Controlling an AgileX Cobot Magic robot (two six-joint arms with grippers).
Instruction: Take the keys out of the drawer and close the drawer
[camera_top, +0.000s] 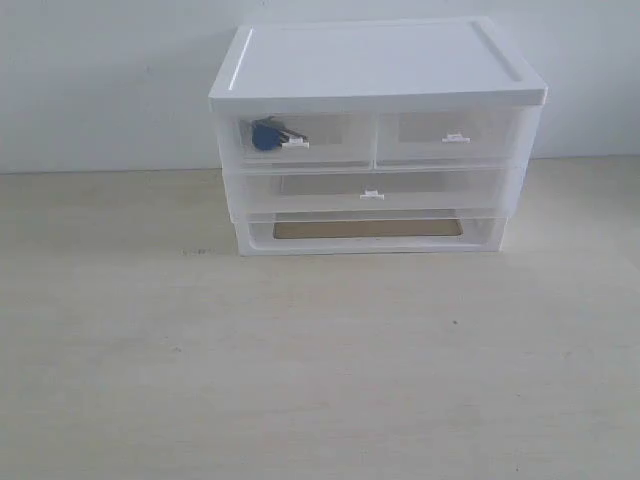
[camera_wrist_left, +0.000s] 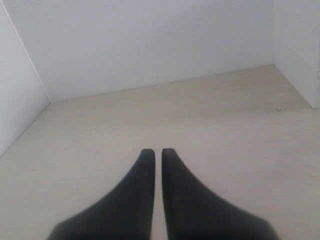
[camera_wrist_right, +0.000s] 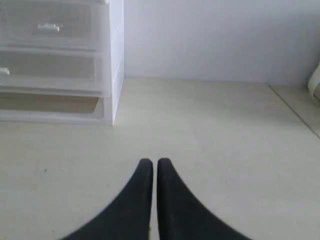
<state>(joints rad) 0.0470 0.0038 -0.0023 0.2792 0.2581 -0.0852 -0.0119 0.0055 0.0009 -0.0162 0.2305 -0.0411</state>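
Observation:
The keys (camera_top: 271, 133), with a round blue fob, lie inside the drawer (camera_top: 320, 138), the small translucent top-left one of a white plastic drawer unit (camera_top: 375, 70). That drawer is pushed in, its tiny tab handle (camera_top: 295, 144) at the front. Neither arm shows in the exterior view. My left gripper (camera_wrist_left: 157, 151) is shut with nothing in it, well above bare tabletop away from the unit. My right gripper (camera_wrist_right: 150, 161) is shut and empty too, over the table in front of the unit's right corner (camera_wrist_right: 114, 100).
The unit also has a matching top-right small drawer (camera_top: 455, 135), a full-width drawer (camera_top: 372, 190) below and an open slot (camera_top: 365, 229) at the bottom. White walls stand behind the light wooden table (camera_top: 320, 370).

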